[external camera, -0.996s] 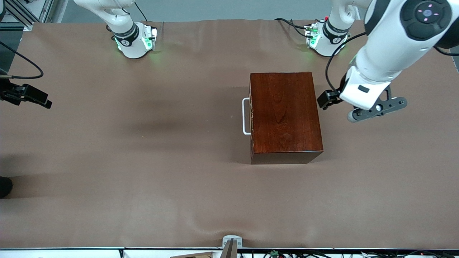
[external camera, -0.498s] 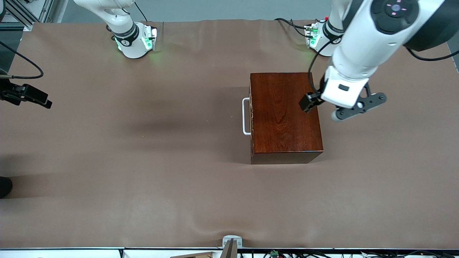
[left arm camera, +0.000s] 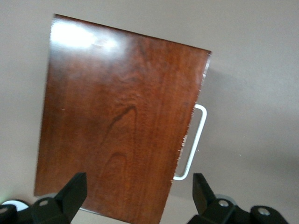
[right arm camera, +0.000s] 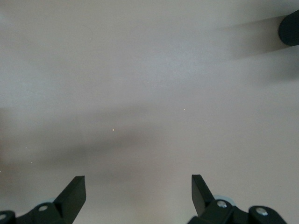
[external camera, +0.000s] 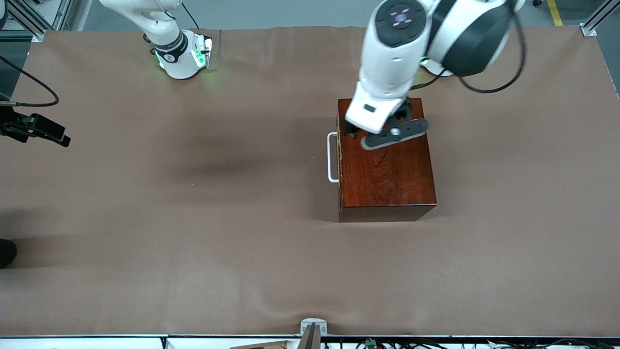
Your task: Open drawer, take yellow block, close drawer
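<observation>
Glossy mahogany-coloured wooden box [external camera: 385, 160]: stands on the brown cloth-covered counter [external camera: 193, 218], directly beneath the left gripper. Its top face fills most of the left wrist view.

Drawer with dark reddish-brown front and white U-shaped bar handle [external camera: 332, 157]: pushed fully in, front flush with the box. The handle sticks out on the side toward the right arm's end of the counter, just past the edge of the box below the left gripper. The drawer's inside is hidden.

Small yellow block: no view shows it; it cannot be located from outside the shut drawer.

Left gripper [external camera: 373, 135]: hangs over the box top, near the handle-side edge and the end closer to the arm bases. Its fingers are mostly covered by the wrist in the front view; the left wrist view shows the two black fingers [left arm camera: 74, 191] spread wide, nothing between them.

Right gripper [right arm camera: 138, 193]: only partly seen at the frame edge in the front view, over bare counter at the right arm's end, waiting. Fingers spread wide, empty.
</observation>
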Controlling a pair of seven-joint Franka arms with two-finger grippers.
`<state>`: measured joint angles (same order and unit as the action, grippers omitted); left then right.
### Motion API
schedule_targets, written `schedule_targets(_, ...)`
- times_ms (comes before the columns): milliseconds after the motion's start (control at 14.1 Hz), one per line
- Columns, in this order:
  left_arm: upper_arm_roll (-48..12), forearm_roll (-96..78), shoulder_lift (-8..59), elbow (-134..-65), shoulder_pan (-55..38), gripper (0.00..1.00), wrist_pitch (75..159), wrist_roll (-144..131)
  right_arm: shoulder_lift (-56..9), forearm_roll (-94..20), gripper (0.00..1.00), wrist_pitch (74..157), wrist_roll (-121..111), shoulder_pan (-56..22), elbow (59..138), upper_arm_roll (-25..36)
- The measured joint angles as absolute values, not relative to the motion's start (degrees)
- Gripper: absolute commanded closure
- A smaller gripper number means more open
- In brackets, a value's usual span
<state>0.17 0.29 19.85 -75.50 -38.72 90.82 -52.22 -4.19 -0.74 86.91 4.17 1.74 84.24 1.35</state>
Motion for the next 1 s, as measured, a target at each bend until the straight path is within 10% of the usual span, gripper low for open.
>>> schedule_targets(996, 0.6, 0.4, 31.2, -73.4, -46.9, 0.00, 106.5, -59.1, -4.2, -0.7, 0.00, 86.9, 4.2, 1.7, 84.2, 1.3)
